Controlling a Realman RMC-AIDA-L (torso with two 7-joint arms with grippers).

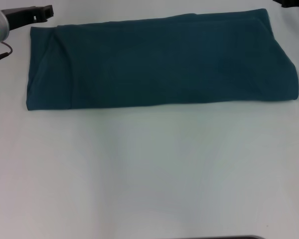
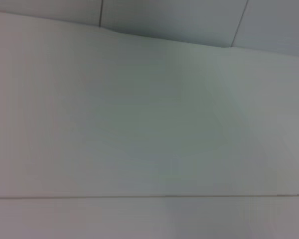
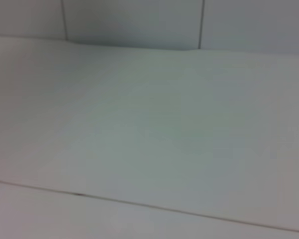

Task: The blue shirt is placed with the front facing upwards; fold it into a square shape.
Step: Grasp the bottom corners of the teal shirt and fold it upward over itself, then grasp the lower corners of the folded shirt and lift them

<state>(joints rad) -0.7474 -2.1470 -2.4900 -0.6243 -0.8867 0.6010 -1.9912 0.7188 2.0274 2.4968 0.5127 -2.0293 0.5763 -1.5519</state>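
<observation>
The blue shirt [image 1: 159, 62] lies on the white table [image 1: 149, 174] in the head view, folded into one long flat band that runs from left to right across the far half. No letters, collar or tag show. My left gripper [image 1: 42, 12] is at the far left, just beyond the shirt's far left corner and apart from it. My right gripper [image 1: 292, 3] shows only as a dark tip at the far right, beyond the shirt's far right corner. Neither wrist view shows the shirt.
Bare white tabletop [image 1: 149, 189] spreads in front of the shirt to the near edge. The left wrist view [image 2: 149, 124] and the right wrist view [image 3: 149, 124] show only white table surface and a pale tiled wall behind it.
</observation>
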